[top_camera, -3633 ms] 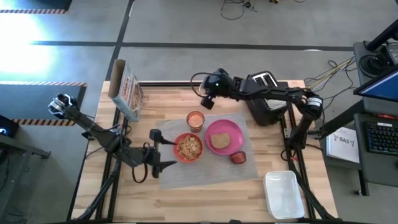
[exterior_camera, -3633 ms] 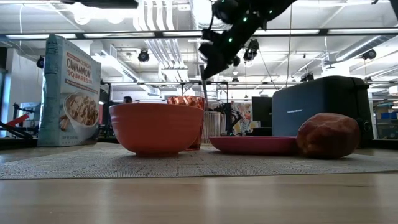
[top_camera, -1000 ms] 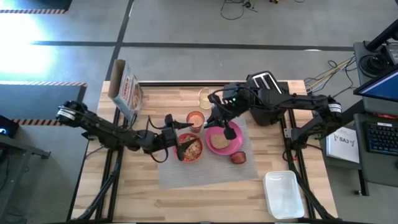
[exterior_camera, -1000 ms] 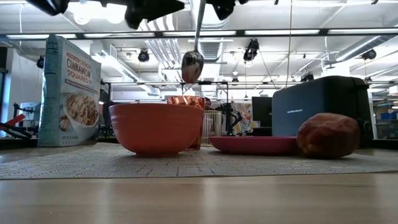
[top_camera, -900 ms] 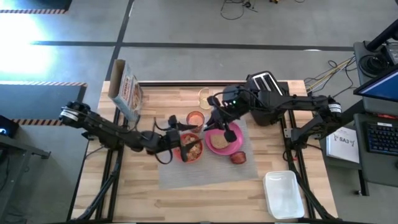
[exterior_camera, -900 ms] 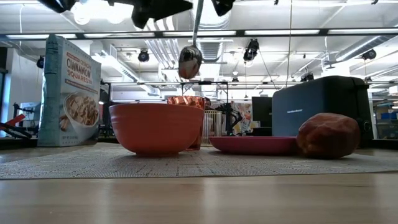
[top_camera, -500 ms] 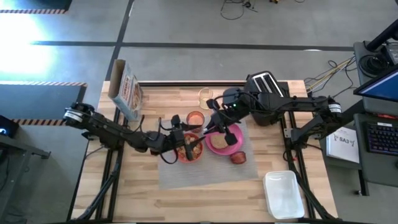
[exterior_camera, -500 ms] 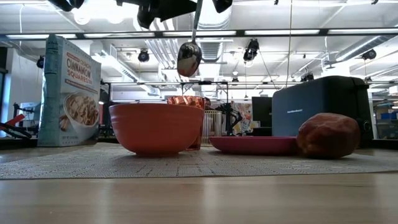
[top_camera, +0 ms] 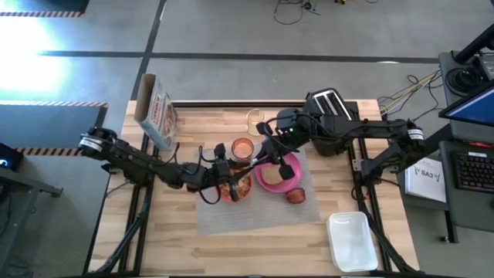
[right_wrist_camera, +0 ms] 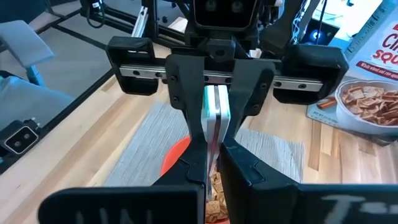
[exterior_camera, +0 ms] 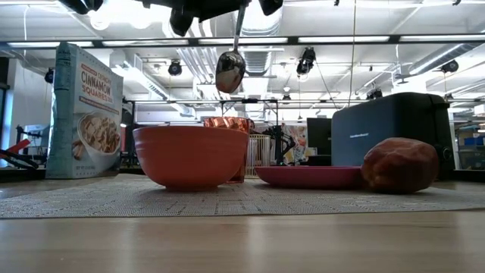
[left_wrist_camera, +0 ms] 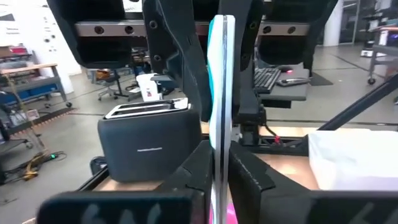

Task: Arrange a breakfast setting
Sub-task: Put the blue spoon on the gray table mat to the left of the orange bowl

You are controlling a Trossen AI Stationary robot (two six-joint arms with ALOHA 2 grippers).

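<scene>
The metal spoon (exterior_camera: 229, 70) hangs upright, bowl end down, above the red-orange bowl (exterior_camera: 189, 155) of cereal. Both grippers are shut on its handle: my left gripper (top_camera: 234, 176) reaches in from the table's left and my right gripper (top_camera: 257, 162) from the far right. The bowl, the pink plate (top_camera: 287, 165) with the toast slice (top_camera: 272, 176), the orange cup (top_camera: 242, 147) and the small dark-red item (top_camera: 296, 195) stand on the grey placemat (top_camera: 255, 212). My left gripper pinches the spoon's handle (left_wrist_camera: 219, 124) between its two fingers (right_wrist_camera: 186, 93). It comes in level from the table's left, its fingers across the handle. My right gripper pinches the same handle (right_wrist_camera: 214, 118) between its two fingers (left_wrist_camera: 180, 68), slanting down from the far right. The spoon hangs upright, bowl end (exterior_camera: 229, 72) down, clear of the red-orange bowl.
A cereal box (top_camera: 157, 112) stands at the far left and a black toaster (top_camera: 328, 123) at the far right. A white container (top_camera: 351, 241) lies at the near right corner. Bare wood lies along the near edge.
My left gripper has moved toward the table's right, up to the hanging spoon, and has shut on its handle. My right gripper has carried the spoon up and toward the near side, over the red-orange bowl.
</scene>
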